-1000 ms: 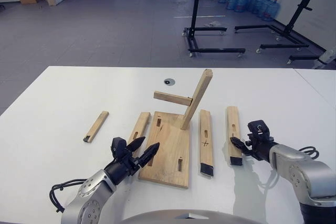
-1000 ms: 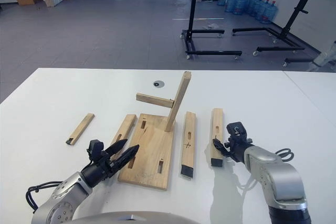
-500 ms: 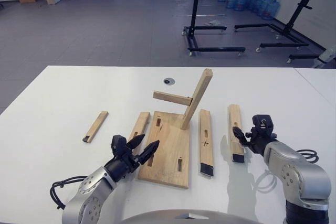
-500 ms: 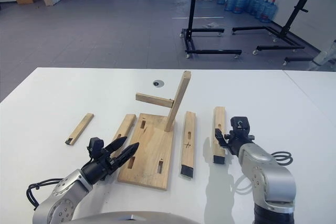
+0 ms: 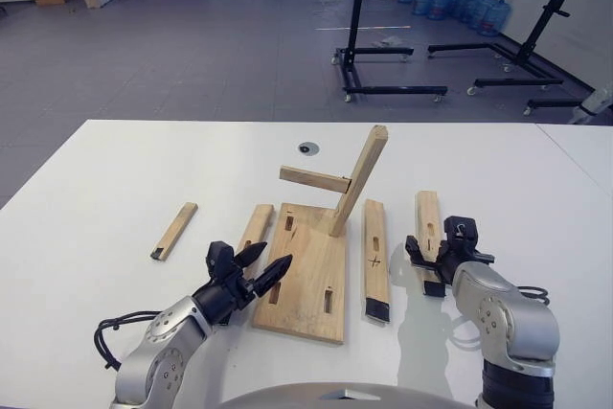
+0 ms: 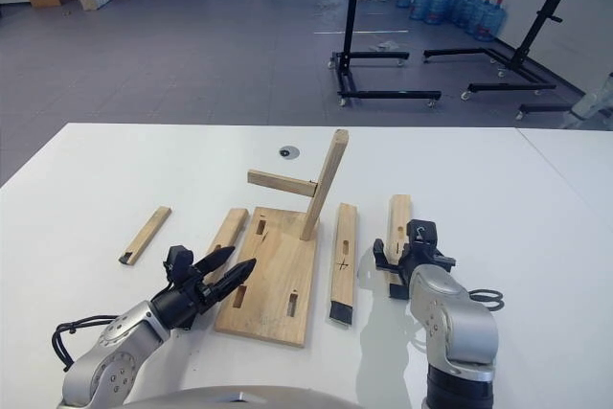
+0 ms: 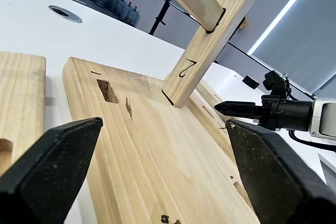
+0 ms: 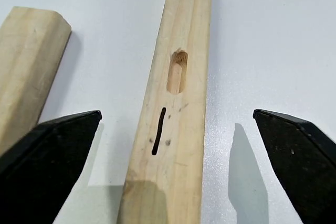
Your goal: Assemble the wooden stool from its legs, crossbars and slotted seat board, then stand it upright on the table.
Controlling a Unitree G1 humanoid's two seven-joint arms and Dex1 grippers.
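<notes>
The slotted seat board point(image 5: 308, 275) lies flat mid-table, with one leg point(image 5: 362, 177) standing tilted in a slot and a crossbar point(image 5: 315, 179) sticking out of it leftward. Loose legs lie left of the board point(image 5: 254, 228), right of it point(image 5: 374, 256) and farther right point(image 5: 427, 227). A short crossbar point(image 5: 174, 230) rests far left. My left gripper point(image 5: 264, 268) is open at the board's near left edge, facing the seat board point(image 7: 152, 156). My right gripper point(image 5: 429, 258) is open, its fingers point(image 8: 47, 161) on either side of the rightmost leg point(image 8: 176, 77) near its front end.
The white table point(image 5: 96, 179) has a round grommet point(image 5: 308, 148) behind the parts. Cables trail by my left arm point(image 5: 113, 332) and right arm point(image 5: 529, 291). Bare tabletop stretches left, right and behind. Black racks stand on the floor beyond.
My right gripper has swung left and slightly forward onto the near end of the rightmost leg. My left gripper has edged a little forward along the board's left edge.
</notes>
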